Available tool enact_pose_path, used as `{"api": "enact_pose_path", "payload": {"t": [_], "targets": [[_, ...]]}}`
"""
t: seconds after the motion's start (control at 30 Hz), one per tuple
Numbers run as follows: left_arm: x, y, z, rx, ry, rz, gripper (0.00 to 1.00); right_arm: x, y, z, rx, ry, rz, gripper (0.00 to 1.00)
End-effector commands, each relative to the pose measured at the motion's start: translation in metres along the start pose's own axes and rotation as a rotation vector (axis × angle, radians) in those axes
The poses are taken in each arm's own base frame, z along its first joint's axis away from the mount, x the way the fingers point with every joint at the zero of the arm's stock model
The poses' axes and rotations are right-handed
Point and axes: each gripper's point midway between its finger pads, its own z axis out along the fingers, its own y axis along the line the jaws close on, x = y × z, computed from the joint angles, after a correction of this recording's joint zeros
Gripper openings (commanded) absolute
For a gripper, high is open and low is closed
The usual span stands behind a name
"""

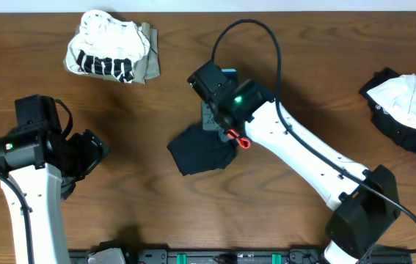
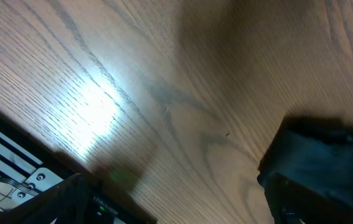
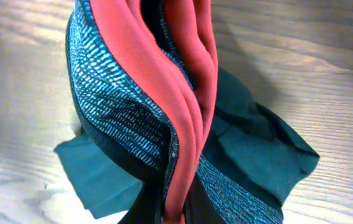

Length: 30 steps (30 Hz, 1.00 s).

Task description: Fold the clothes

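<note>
One top [image 1: 108,53], print unreadable; right hand [image 1: 218,126] pinches trousers [image 1: 199,154].

Bare wood on the table [image 1: 141,125] lies wide between the left arm [image 1: 28,198] and the trousers [image 1: 200,155]. The right arm [image 1: 303,150] blocks the right side (a long slanting bar).

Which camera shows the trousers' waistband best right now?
Right wrist: the waistband fills the frame, red-orange edge clear. Overhead shows only a red sliver beside the dark trousers. Left wrist shows none of it.
</note>
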Motion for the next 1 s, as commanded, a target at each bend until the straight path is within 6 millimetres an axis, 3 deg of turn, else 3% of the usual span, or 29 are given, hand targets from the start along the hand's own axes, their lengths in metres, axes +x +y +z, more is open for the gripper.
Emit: {"api": "enact_pose_path", "payload": {"t": [0.0,0.23,0.57,0.87,0.97], "targets": [[0.001,0.002,0.003,-0.009,0.010,0.003,0.92,-0.003,0.019,-0.020,-0.042,-0.050,-0.051,0.01],[0.001,0.002,0.003,-0.009,0.011,0.003,0.92,0.015,0.046,-0.020,-0.038,-0.077,-0.100,0.01],[0.004,0.004,0.003,-0.015,0.020,0.002,0.92,0.042,0.057,0.023,0.020,0.004,-0.157,0.07],[0.004,0.004,0.003,-0.015,0.020,0.002,0.92,0.060,0.072,0.028,-0.015,0.053,-0.186,0.45],[0.004,0.004,0.003,-0.015,0.020,0.002,0.92,0.065,0.079,0.028,-0.058,0.084,-0.185,0.47]]}}
